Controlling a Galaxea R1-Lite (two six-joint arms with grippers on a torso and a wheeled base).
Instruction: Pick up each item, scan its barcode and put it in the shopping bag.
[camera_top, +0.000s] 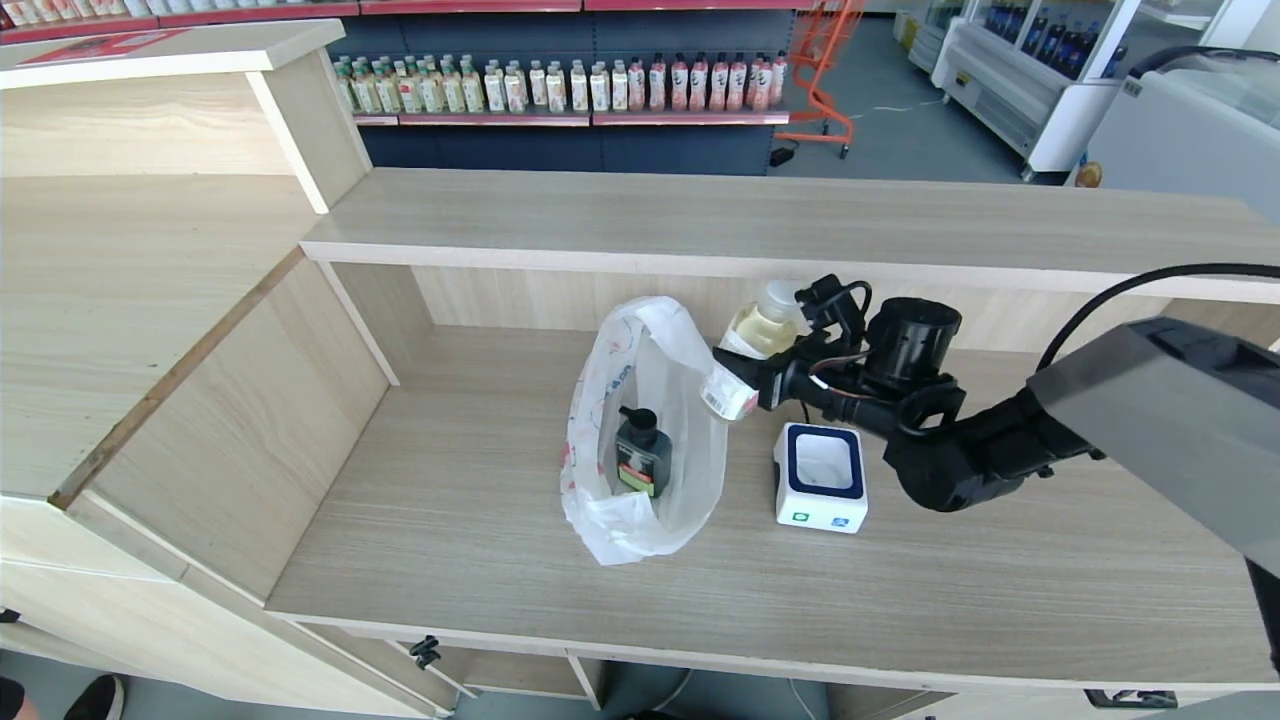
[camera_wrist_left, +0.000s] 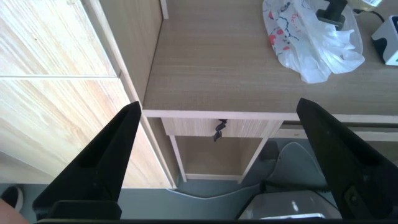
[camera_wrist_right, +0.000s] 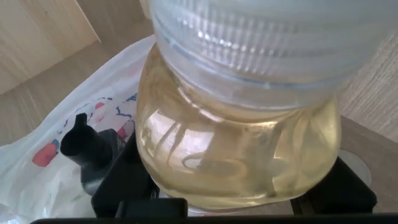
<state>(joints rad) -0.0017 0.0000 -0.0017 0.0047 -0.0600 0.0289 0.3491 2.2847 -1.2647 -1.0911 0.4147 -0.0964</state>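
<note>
A: State of the right tool (camera_top: 762, 378)?
B: Pinching a bottle (camera_top: 762, 332) of yellow liquid, tilted, held above the worktop (camera_top: 480, 520) at the bag (camera_top: 600, 400) rim, behind the scanner (camera_top: 820, 478).
A: And the bag?
B: Standing on the worktop, black pump bottle (camera_top: 642, 455) inside, scanner just beside it.
A: The left tool (camera_wrist_left: 219, 106)?
B: Fingers spread, off the worktop's front edge.

pale yellow bottle (camera_top: 762, 335), white bag (camera_top: 625, 525) printed red and blue, black pump bottle (camera_top: 642, 455), white scanner (camera_top: 821, 477) rimmed navy

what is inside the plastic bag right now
A dark pump bottle stands inside the bag. The crumpled plastic hides the bag's bottom, so anything lower cannot be seen.
</note>
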